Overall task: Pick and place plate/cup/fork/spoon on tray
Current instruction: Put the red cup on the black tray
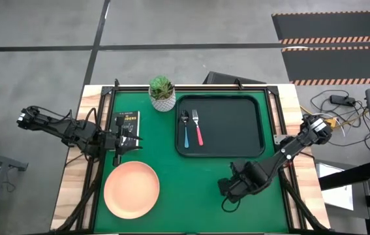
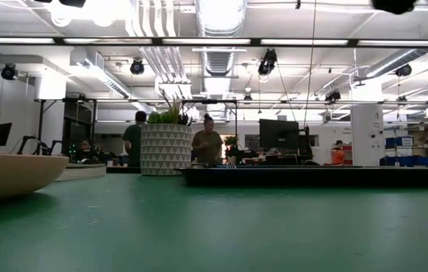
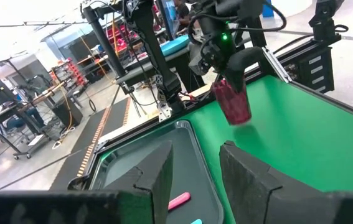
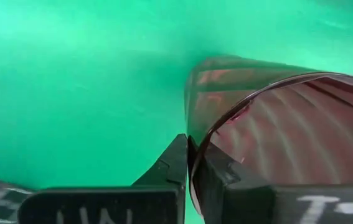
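Note:
My right gripper (image 1: 227, 189) is over the green mat near the table's front, right of the plate, and is shut on the dark red cup (image 3: 234, 102). The cup also shows in the right wrist view (image 4: 269, 118). The salmon-orange plate (image 1: 131, 189) lies flat on the mat at the front left. The black tray (image 1: 237, 127) lies at the back right. The blue-handled spoon (image 1: 186, 130) and the pink-handled fork (image 1: 198, 128) lie side by side in the tray's left part. My left gripper (image 1: 121, 140) is open and empty above the mat, between the plate and a black book. My right gripper pinches the cup's wall at its rim (image 4: 192, 158), with one finger (image 4: 170, 171) outside and one finger (image 4: 232, 180) inside the cup. The fingers come from above. The cup hangs tilted below them, lifted clear of the mat.
A white pot with a green plant (image 1: 162, 94) stands at the tray's far left corner. A small black book (image 1: 128, 123) lies left of the tray. Bare green mat (image 1: 191, 196) lies between the plate and my right gripper. People stand in the room beyond the table.

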